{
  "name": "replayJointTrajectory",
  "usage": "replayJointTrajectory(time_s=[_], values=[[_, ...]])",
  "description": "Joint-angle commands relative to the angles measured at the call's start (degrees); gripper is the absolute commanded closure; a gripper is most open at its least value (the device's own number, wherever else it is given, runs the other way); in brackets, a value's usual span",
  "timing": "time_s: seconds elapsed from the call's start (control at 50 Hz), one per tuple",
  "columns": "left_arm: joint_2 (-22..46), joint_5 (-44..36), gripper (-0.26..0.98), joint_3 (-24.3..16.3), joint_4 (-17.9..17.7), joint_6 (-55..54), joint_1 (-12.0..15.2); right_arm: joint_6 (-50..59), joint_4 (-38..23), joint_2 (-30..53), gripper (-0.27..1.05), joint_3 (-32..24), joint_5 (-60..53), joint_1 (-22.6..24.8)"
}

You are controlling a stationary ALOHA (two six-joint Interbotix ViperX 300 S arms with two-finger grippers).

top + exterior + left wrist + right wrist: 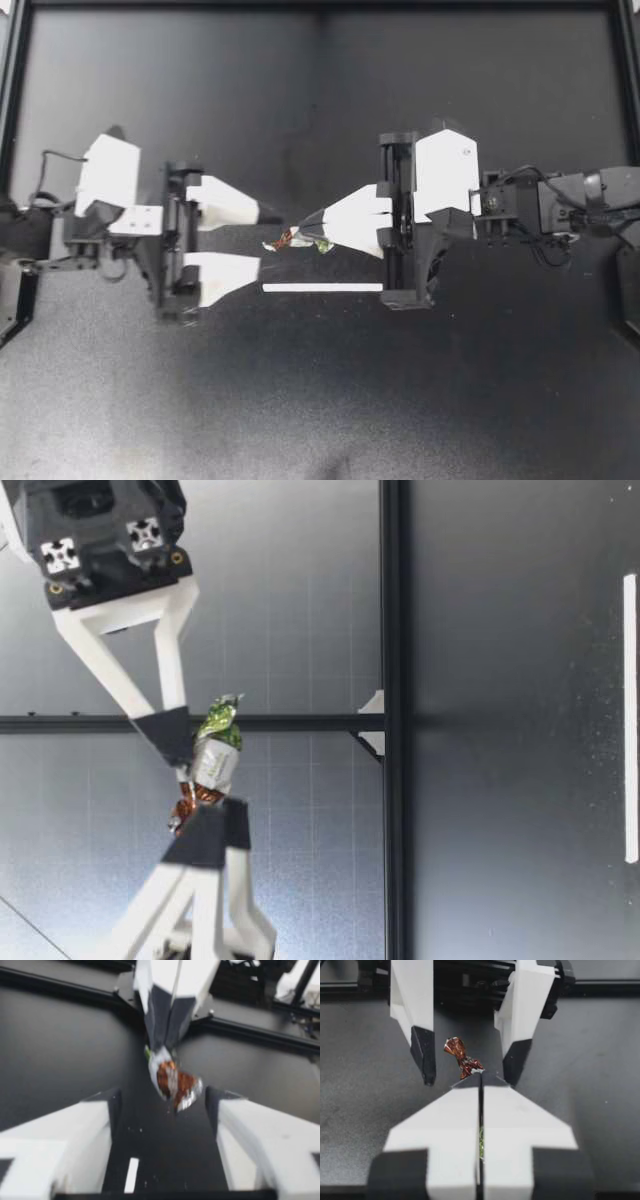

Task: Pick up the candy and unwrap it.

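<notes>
Right jaws pinch crinkly foil candy (pixel 292 240) | left jaws spread apart

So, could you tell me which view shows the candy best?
The low view: the candy shows whole, from green twist to brown twist. The top view shows only a small scrap, the left wrist view sees it end-on, and the right wrist view shows mainly its brown end.

Your left hand (pixel 268 242) and right hand (pixel 308 228) each had two white, wedge-shaped fingers (pixel 225 203) with black tips (pixel 267 214), set on black rail frames (pixel 392 160) with boxy white housings (pixel 108 170) behind them, and thin black cables (pixel 62 154) looped off the dark wrist joints (pixel 560 200) of both arms.
</notes>
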Motion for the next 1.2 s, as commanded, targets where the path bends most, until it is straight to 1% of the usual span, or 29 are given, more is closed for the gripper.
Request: replayJointTrajectory(time_s=[0.0, 0.14, 0.26, 0.5, 0.62, 0.7, 1.0, 1.08, 1.18], values=[[0.3, -0.4, 0.16, -2.3, -0.4, 0.1, 0.2, 0.1, 0.1, -0.4, 0.96, -1.4, -0.3, 0.2], [1.2, -0.6, 0.16, -3.4, -0.4, 0.3, 0.5, 0.1, 0.1, -0.4, 0.96, -1.3, -0.2, 0.9], [1.9, -0.6, 0.16, -3.5, -1.1, 0.2, 1.7, 0.2, 0.1, -0.7, 0.96, -1.3, -0.1, 1.6], [3.4, -0.7, 0.17, -2.6, -2.2, 0.2, 3.6, 0.3, 0.1, -1.5, 0.96, -1.1, 0.4, 2.6], [4.6, -0.7, 0.17, -2.1, -3.7, 0.2, 3.8, 0.3, 0.1, -2.4, 0.96, -1.0, 0.6, 2.6], [4.7, -0.6, 0.17, -2.1, -4.0, 0.2, 3.8, 0.2, 0.1, -2.6, 0.96, -0.8, 0.6, 2.6], [4.3, -0.3, 0.17, -1.8, -4.0, 1.0, 3.8, 0.3, 0.2, -2.4, 0.96, -0.3, 1.3, 0.8], [4.0, -0.3, 0.17, -1.3, -3.6, 1.2, 3.8, 0.3, 0.3, -2.5, 0.96, -0.1, 1.7, 0.3], [2.9, -0.4, 0.18, 0.0, -2.1, 1.2, 3.8, 0.3, 0.3, -2.8, 0.96, 0.1, 2.2, 0.0]])
